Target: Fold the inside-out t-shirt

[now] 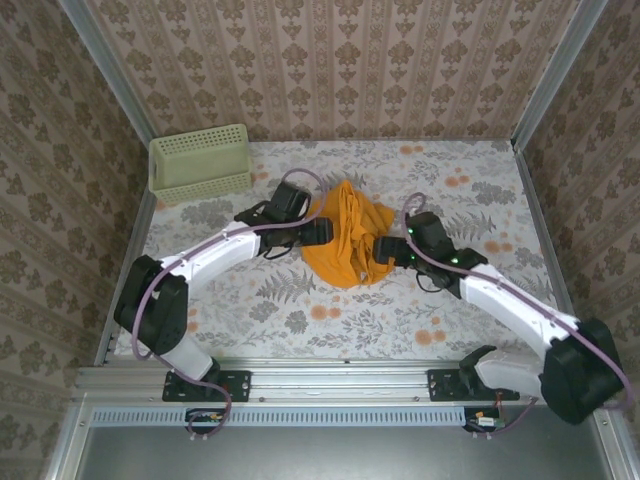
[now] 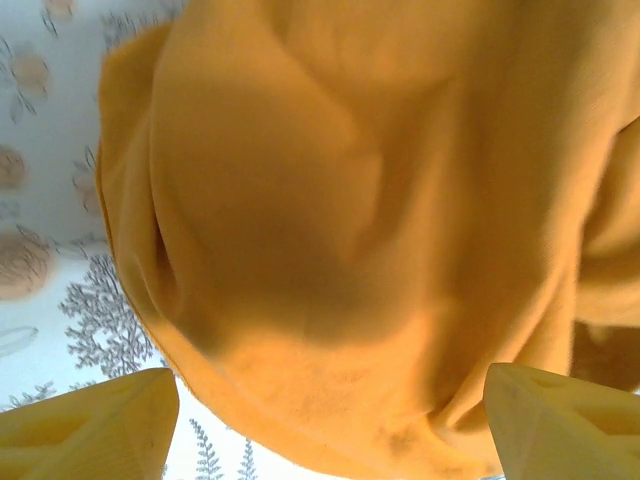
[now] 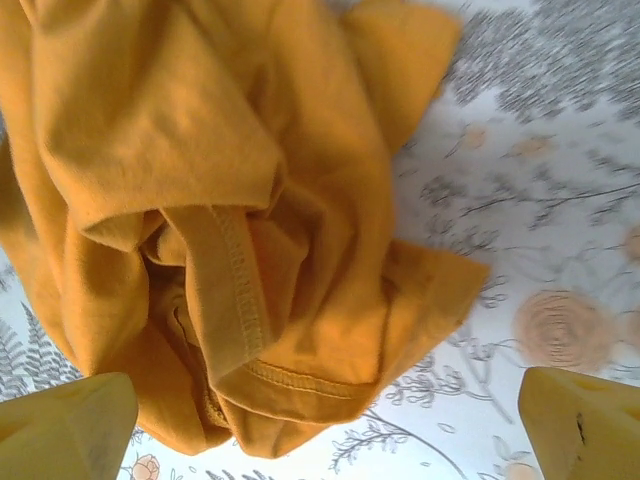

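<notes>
Bunched orange t-shirt [image 1: 345, 235] in the middle of the counter [image 1: 300, 310] — one gripper at each side.
At its left edge the left gripper [image 1: 318, 232] has jaws spread wide, nothing pinched; the right gripper [image 1: 386, 250] at the right edge is wide open too — stitched hem and a sleeve lie crumpled under it. Green basket [image 1: 200, 165] well apart, far left corner.

I could read no text, label or number; the inside-out t-shirt [image 1: 345, 235] turned a plain orange face with stitched hems toward me.
</notes>
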### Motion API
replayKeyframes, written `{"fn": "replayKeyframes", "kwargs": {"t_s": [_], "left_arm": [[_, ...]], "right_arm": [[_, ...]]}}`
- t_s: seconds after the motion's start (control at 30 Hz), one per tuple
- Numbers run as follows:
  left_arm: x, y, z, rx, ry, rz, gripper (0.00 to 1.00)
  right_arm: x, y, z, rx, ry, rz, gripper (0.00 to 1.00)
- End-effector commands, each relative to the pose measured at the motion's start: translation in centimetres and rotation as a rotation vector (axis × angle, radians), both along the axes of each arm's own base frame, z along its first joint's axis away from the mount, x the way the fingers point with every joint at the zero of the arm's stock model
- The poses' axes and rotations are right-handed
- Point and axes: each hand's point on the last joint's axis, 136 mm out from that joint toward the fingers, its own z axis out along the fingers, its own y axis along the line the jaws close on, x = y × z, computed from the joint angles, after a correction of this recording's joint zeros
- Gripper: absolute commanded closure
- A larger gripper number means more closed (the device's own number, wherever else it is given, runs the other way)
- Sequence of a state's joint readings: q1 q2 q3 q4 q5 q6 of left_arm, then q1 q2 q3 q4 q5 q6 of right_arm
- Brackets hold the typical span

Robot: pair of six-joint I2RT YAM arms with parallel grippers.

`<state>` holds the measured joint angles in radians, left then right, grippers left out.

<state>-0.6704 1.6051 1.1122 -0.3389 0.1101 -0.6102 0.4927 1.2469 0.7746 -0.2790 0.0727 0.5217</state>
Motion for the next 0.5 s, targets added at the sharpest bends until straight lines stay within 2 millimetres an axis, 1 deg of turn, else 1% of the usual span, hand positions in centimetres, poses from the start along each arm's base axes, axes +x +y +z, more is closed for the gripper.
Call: {"fn": "replayKeyframes", "kwargs": {"t_s": [0.0,0.03,0.07,0.17,0.2,0.27,0.3,0.33,0.4,0.47], "left_arm": [[0.3,-1.5,-0.2,-0.073,-0.005,-0.028,0.23],[0.4,-1.4,-0.8,-0.067,0.005,-0.023,0.25],[0.7,-1.3,-1.4,-0.065,0.016,-0.018,0.28],[1.5,-1.1,-2.8,-0.068,0.045,-0.01,0.38],[2.0,-1.1,-3.1,-0.074,0.055,-0.006,0.41],[2.8,-0.8,-3.6,-0.085,0.078,0.005,0.52],[3.2,-0.6,-3.6,-0.092,0.082,0.013,0.6],[3.6,-0.4,-3.4,-0.098,0.078,0.015,0.65],[4.2,-0.2,-2.6,-0.089,0.055,0.012,0.76],[4.5,0.2,-1.8,-0.068,0.037,0.009,0.88]], "right_arm": [[2.1,2.8,1.2,0.04,-0.018,0.031,0.03],[2.6,3.2,1.0,0.031,-0.009,0.032,0.04],[3.0,3.6,0.1,0.017,0.019,0.036,0.06],[4.2,4.7,-1.3,-0.004,0.061,0.052,0.12],[4.6,4.8,-1.7,-0.02,0.077,0.051,0.15],[5.2,4.7,-2.8,-0.07,0.118,0.039,0.23],[5.4,4.4,-3.2,-0.1,0.139,0.028,0.29],[5.6,4.3,-3.5,-0.117,0.153,0.023,0.34],[5.7,4.2,-3.9,-0.141,0.164,0.024,0.49],[5.6,3.4,-3.5,-0.171,0.145,0.005,0.62]]}}
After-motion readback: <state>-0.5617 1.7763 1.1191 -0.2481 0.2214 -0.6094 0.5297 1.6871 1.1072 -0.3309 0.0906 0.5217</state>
